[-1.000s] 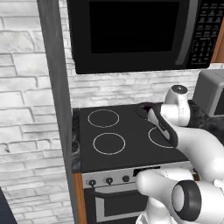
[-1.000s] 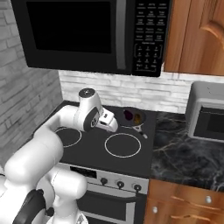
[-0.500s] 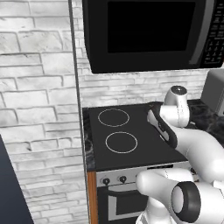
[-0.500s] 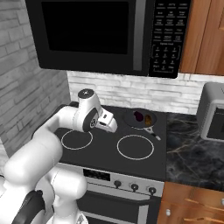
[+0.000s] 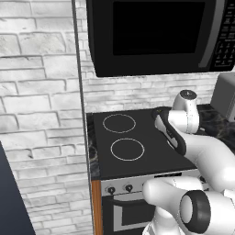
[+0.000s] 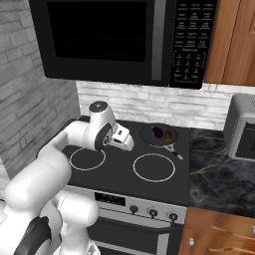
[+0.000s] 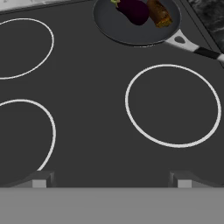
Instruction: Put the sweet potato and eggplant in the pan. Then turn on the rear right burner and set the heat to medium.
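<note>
The dark pan (image 6: 149, 137) sits on the rear right burner and covers it. In it lie the purple eggplant (image 6: 157, 132) and, to its right, the reddish-brown sweet potato (image 6: 169, 135). The hand view shows the pan (image 7: 113, 26) at the top, holding the eggplant (image 7: 133, 10) and the sweet potato (image 7: 158, 14), its handle (image 7: 199, 49) pointing right. My gripper (image 6: 128, 146) hovers above the middle of the cooktop, left of the pan and apart from it. It (image 7: 109, 178) is open, with bare black glass between its fingertips (image 7: 40, 178). My arm hides the pan in the left base view.
Three bare white burner rings mark the cooktop (image 7: 87, 131). Stove knobs (image 6: 153, 213) line the front panel below. A microwave (image 6: 114, 40) hangs overhead. A brick wall (image 5: 36, 114) stands to the left, and a marble counter (image 6: 219, 169) with a toaster (image 6: 243, 129) to the right.
The whole picture has shifted and the stove sits further right, so the base has driven. The arm keeps much the same pose over the cooktop. Both vegetables stay in the pan.
</note>
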Motion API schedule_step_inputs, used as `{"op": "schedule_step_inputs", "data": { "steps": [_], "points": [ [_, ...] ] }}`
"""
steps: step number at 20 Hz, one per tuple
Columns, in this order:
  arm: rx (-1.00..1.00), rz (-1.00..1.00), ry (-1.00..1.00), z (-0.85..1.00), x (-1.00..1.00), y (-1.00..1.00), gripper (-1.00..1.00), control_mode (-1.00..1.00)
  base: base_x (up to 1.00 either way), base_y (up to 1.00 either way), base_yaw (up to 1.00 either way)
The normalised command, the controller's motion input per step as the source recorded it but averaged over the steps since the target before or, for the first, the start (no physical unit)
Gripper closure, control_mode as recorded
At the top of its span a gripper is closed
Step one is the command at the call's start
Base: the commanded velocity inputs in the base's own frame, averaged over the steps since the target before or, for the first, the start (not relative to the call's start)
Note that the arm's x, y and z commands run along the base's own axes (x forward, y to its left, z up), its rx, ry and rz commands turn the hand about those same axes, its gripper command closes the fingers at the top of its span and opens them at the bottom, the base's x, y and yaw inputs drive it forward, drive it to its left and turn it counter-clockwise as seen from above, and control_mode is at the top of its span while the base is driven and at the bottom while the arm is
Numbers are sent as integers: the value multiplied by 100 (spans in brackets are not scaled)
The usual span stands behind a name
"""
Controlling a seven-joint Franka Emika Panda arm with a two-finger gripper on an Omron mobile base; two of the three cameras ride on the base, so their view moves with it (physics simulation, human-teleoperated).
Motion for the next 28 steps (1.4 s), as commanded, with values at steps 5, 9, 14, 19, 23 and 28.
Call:
{"op": "schedule_step_inputs", "data": {
  "steps": [5, 9, 14, 19, 23, 28],
  "points": [
    [0, 0, 0, 0, 0, 0, -100, 100, 0, 0, 0],
    [0, 0, 0, 0, 0, 0, -100, -100, 0, 0, 0],
    [1, -1, 0, 0, -16, -3, -100, -100, 0, 0, 0],
    [9, -9, -3, -4, -59, -60, -100, -100, 0, 0, 0],
    [6, -4, -1, -6, -48, -71, -100, -100, 0, 0, 0],
    [0, -4, -1, -5, -8, -86, -100, -100, 0, 0, 0]
  ]
}}
